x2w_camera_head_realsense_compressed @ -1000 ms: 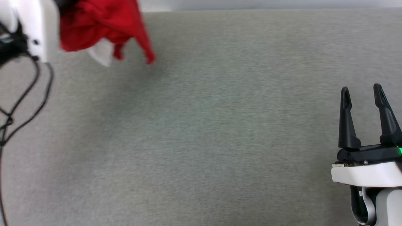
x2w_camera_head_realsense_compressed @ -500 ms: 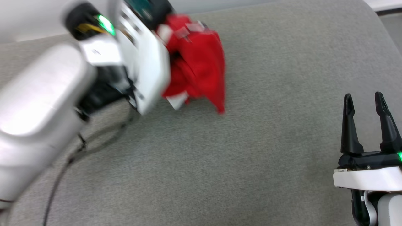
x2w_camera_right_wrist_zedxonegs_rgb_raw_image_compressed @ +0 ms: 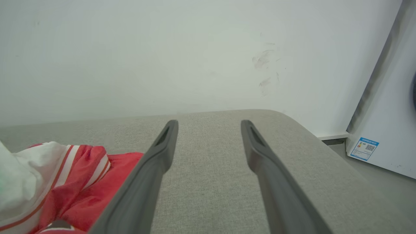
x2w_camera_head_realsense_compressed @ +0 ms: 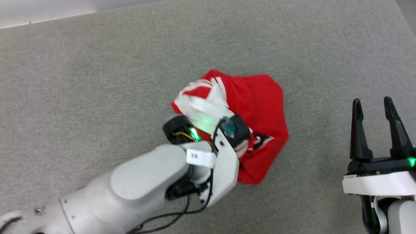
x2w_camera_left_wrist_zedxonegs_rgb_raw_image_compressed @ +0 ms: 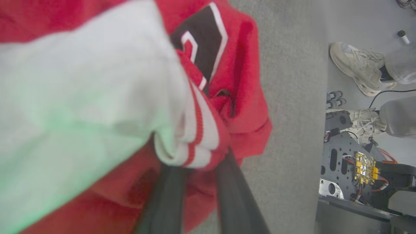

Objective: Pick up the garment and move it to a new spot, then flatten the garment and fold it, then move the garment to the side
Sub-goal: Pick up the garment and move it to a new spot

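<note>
So the left tool [x2w_camera_left_wrist_zedxonegs_rgb_raw_image_compressed: 199,161] is clamped on a bunch of the garment [x2w_camera_head_realsense_compressed: 260,97], which sits crumpled mid-tabletop [x2w_camera_head_realsense_compressed: 97,81], I'm guessing the new spot. The right tool [x2w_camera_head_realsense_compressed: 372,104] hangs off to the side, fingers apart and empty, probably ready for flattening.

We counted one garment [x2w_camera_head_realsense_compressed: 260,97], two grippers, left gripper [x2w_camera_left_wrist_zedxonegs_rgb_raw_image_compressed: 198,162] and right gripper [x2w_camera_head_realsense_compressed: 372,101], two shoes [x2w_camera_left_wrist_zedxonegs_rgb_raw_image_compressed: 359,66] at three o'clock.
</note>
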### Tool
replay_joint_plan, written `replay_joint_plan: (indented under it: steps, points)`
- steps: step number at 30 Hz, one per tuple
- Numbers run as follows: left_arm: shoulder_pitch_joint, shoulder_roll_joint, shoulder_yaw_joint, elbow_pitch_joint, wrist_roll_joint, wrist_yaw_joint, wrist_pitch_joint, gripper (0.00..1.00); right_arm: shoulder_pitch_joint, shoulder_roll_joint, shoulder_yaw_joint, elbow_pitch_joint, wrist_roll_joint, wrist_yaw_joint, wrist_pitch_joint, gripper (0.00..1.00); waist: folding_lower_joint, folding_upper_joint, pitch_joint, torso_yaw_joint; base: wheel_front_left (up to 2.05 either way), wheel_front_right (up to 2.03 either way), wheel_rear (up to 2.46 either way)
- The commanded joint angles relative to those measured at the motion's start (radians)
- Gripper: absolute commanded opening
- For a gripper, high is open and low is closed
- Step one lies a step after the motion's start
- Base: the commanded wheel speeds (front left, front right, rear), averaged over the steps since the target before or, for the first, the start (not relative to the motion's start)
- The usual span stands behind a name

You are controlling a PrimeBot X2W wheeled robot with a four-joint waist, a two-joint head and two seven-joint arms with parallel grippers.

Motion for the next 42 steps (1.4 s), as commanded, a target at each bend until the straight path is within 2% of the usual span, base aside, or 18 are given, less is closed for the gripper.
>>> replay_joint_plan:
  steps: [1, 4, 5, 8, 11, 13, 17, 23, 29, 32, 37, 39, 42]
  points:
    - [0.022, -0.013, -0.008, 0.008, 0.004, 0.000, -0.006, 0.00, -0.011, 0.001, -0.003, 0.005, -0.008, 0.000, -0.002, 1.00, 0.0000, 0.0000, -0.001, 0.006, 0.00, 0.00, 0.00]
    - [0.039, -0.039, -0.012, 0.032, 0.026, 0.000, -0.047, 0.00, -0.003, 0.001, -0.005, 0.010, -0.017, 0.000, -0.002, 1.00, 0.0000, 0.0000, -0.012, 0.021, 0.00, 0.00, 0.00]
    - [0.027, -0.055, -0.008, 0.062, 0.046, 0.000, -0.146, 1.00, 0.009, 0.001, -0.006, 0.014, -0.028, 0.000, -0.002, 1.00, 0.0000, 0.0000, -0.038, 0.040, 0.00, 0.00, 0.00]
    - [0.007, -0.067, 0.033, 0.094, 0.073, 0.003, -0.283, 1.00, 0.029, 0.001, -0.010, 0.017, -0.037, 0.000, -0.002, 1.00, 0.0000, 0.0000, -0.074, 0.065, 0.00, 0.00, 0.00]
    - [0.023, -0.070, 0.080, 0.108, 0.092, 0.035, -0.406, 1.00, 0.046, 0.001, -0.015, 0.016, -0.049, 0.000, -0.002, 1.00, 0.0000, 0.0000, -0.112, 0.094, 0.00, 0.00, 0.00]
    - [0.033, -0.060, 0.113, 0.108, 0.110, 0.072, -0.478, 1.00, 0.060, 0.001, -0.019, 0.017, -0.055, 0.000, -0.002, 1.00, 0.0000, 0.0000, -0.137, 0.115, 0.00, 0.00, 0.00]
    - [0.067, -0.021, 0.181, 0.088, 0.131, 0.164, -0.596, 1.00, 0.077, 0.001, -0.022, 0.015, -0.063, 0.000, -0.002, 1.00, 0.0000, 0.0000, -0.175, 0.150, 0.00, 0.00, 0.00]
    - [0.154, 0.058, 0.283, 0.045, 0.168, 0.331, -0.752, 1.00, 0.095, 0.001, -0.028, 0.007, -0.066, 0.000, -0.002, 1.00, 0.0000, 0.0000, -0.206, 0.194, 0.00, 0.00, 0.00]
    - [0.306, 0.091, 0.429, -0.027, 0.234, 0.490, -0.793, 1.00, 0.106, 0.001, -0.037, 0.007, -0.049, 0.000, -0.002, 1.00, 0.0000, 0.0000, -0.218, 0.223, 0.00, 0.00, 0.00]
    - [0.419, 0.084, 0.535, -0.092, 0.307, 0.545, -0.794, 1.00, 0.107, 0.001, -0.038, 0.005, -0.045, 0.000, -0.002, 1.00, 0.0000, 0.0000, -0.220, 0.231, 0.00, 0.00, 0.00]
    - [0.605, 0.042, 0.711, -0.167, 0.428, 0.576, -0.794, 1.00, 0.109, 0.001, -0.033, 0.007, -0.034, 0.000, -0.002, 1.00, 0.0000, 0.0000, -0.227, 0.235, 0.00, 0.00, 0.00]
    - [0.674, 0.009, 0.775, -0.190, 0.471, 0.567, -0.794, 1.00, 0.113, 0.001, -0.030, 0.007, -0.026, 0.000, -0.002, 1.00, 0.0000, 0.0000, -0.231, 0.236, 0.00, 0.00, 0.00]
    - [0.761, -0.043, 0.856, -0.207, 0.530, 0.530, -0.793, 1.00, 0.116, 0.001, -0.021, 0.009, -0.003, 0.000, -0.002, 1.00, 0.0000, 0.0000, -0.238, 0.237, 0.00, 0.00, 0.00]
